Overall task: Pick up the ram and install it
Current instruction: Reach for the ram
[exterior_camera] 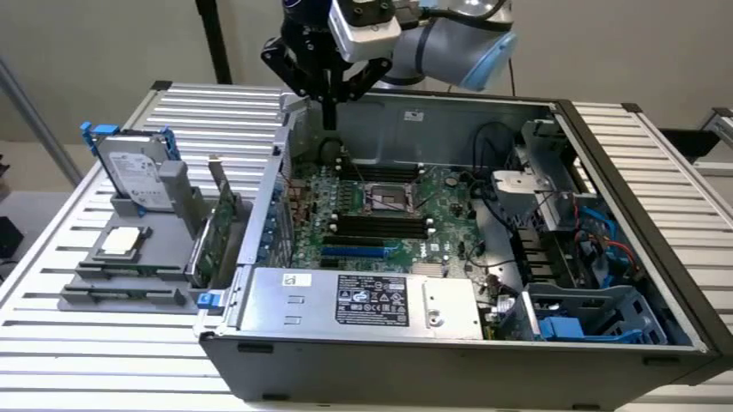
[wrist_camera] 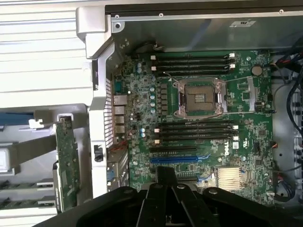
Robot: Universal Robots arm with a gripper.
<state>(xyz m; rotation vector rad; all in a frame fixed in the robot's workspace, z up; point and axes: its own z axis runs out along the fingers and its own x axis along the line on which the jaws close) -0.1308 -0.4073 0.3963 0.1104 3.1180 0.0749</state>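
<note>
Gripper (exterior_camera: 329,120) fingers were seen drawn together into a single dark tip, and nothing green could be made out between them, so the hand was judged closed and empty. It was poised high over the far corner of the open computer case (exterior_camera: 458,365) on the exterior view's left, well above the motherboard (wrist_camera: 142,109). The black memory slots (wrist_camera: 196,132) just beside the processor socket (wrist_camera: 199,97) looked unfilled.

The ram's exact place could not be told. It was judged to be among the parts stood in the grey holder (exterior_camera: 115,296) outside the case, on the exterior view's left, near the hard drive (exterior_camera: 132,167) and the green expansion card (exterior_camera: 223,227) (neither to be mistaken for it).

Such a stick was expected to be light, stiff and thin, yet fragile. The board would be harmed by bending, and the contact edge was best left untouched. A hold across the two flat faces at mid-length, close to the upper long edge, was judged soundest. The faces offered little friction, so a square, centred pinch was thought necessary to keep the stick from tilting.
</note>
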